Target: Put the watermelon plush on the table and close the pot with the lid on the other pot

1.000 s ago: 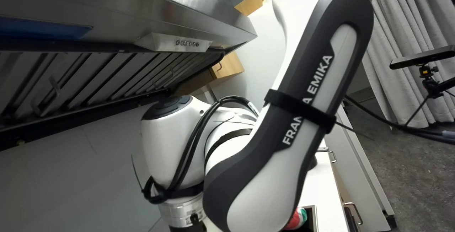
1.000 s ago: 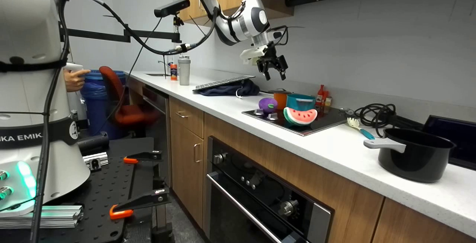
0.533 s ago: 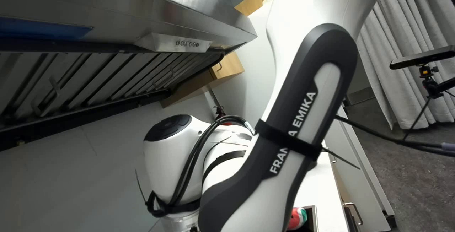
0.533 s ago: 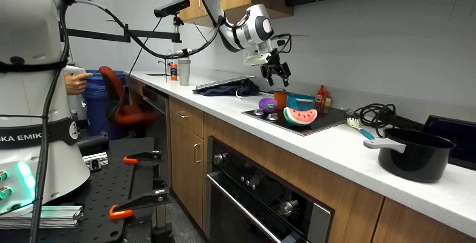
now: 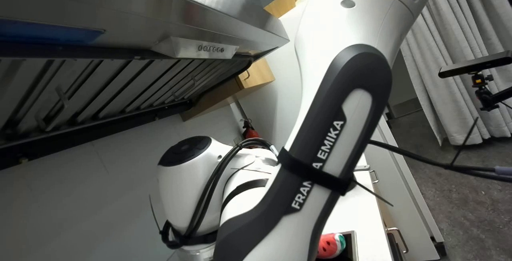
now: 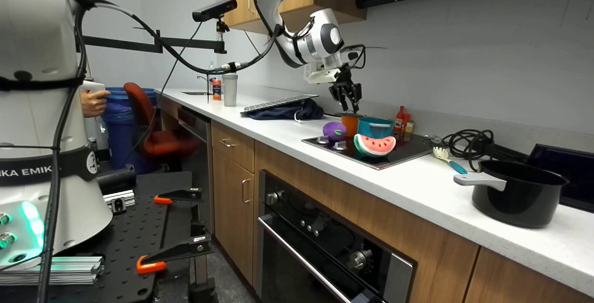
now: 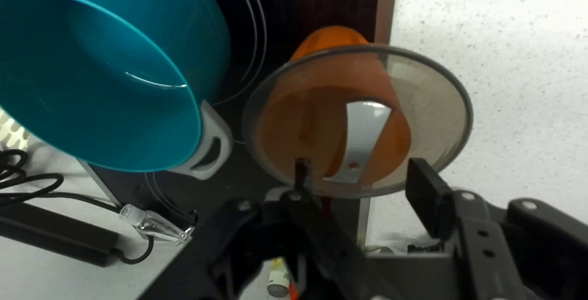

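Your arm [image 6: 301,45] arched over the bench [image 6: 445,187], gripper [image 7: 359,171] downturned nearer the back edge, jaws apart above the lid [image 7: 360,130] on the orange pot [image 6: 350,125], watermelon [image 6: 375,145] on hob [image 6: 408,151] near front edge, teal pot [image 6: 374,127] just behind.

Watermelon plush [image 6: 375,145] sits beside the open teal pot [image 7: 105,79]; glass lid [image 7: 363,127] tops orange pot [image 6: 350,125]

Kitchen, steel range hood [image 5: 132,25], cooktop [image 6: 410,151] in white countertop [image 6: 431,191], oven [image 6: 325,242] beneath, wood-fronted cabinets [image 6: 232,205]
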`<state>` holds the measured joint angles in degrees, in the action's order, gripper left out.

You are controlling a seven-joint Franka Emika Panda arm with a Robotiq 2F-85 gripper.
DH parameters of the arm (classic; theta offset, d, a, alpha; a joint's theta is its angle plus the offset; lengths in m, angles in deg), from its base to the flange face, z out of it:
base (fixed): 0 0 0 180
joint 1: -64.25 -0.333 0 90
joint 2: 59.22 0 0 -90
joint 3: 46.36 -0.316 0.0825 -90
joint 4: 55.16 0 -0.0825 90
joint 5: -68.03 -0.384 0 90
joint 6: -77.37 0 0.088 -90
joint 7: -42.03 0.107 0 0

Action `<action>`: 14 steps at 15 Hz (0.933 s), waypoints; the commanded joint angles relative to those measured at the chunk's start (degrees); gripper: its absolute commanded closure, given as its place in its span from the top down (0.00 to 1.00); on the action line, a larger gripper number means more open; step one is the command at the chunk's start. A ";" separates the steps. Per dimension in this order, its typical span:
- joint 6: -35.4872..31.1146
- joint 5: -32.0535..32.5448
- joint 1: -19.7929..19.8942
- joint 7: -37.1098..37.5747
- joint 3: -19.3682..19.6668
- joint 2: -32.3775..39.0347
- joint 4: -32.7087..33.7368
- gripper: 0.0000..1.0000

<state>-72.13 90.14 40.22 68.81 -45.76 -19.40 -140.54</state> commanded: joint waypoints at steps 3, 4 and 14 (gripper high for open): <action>1.13 -1.90 -0.87 -0.89 1.97 1.35 3.24 0.10; 1.18 -2.05 -0.76 -0.74 2.16 1.36 3.28 0.01; 1.62 -2.21 -1.03 -0.33 4.24 1.18 3.48 0.40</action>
<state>-72.12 88.88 40.14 68.87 -42.28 -19.22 -139.26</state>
